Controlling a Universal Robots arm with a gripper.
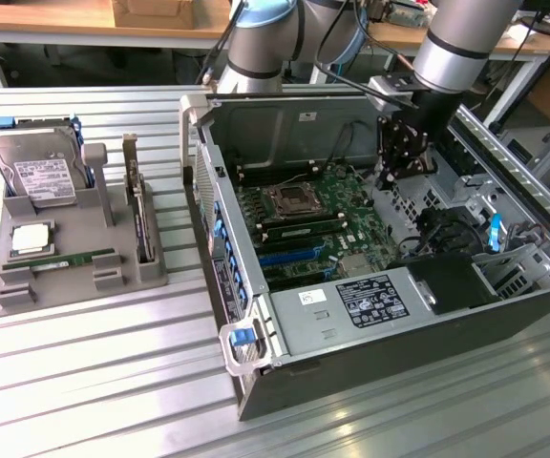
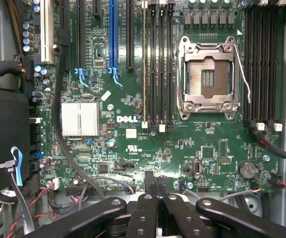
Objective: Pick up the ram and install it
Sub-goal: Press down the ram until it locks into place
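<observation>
A green board (image 2: 182,148) with white lettering carries black and blue slots (image 2: 112,34) at twelve o'clock. The tray (image 1: 74,239) is grey, the table (image 1: 84,382) ribbed silver.

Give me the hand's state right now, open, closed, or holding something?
Hand: closed, fingers together with nothing between them, above the motherboard inside the computer case.

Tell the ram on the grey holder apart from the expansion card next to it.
The ram is green, while the expansion card is dark. The ram sits low and narrow, while the expansion card stands taller. The expansion card carries a metal bracket and the ram has none. Both sit in the grey holder.
</observation>
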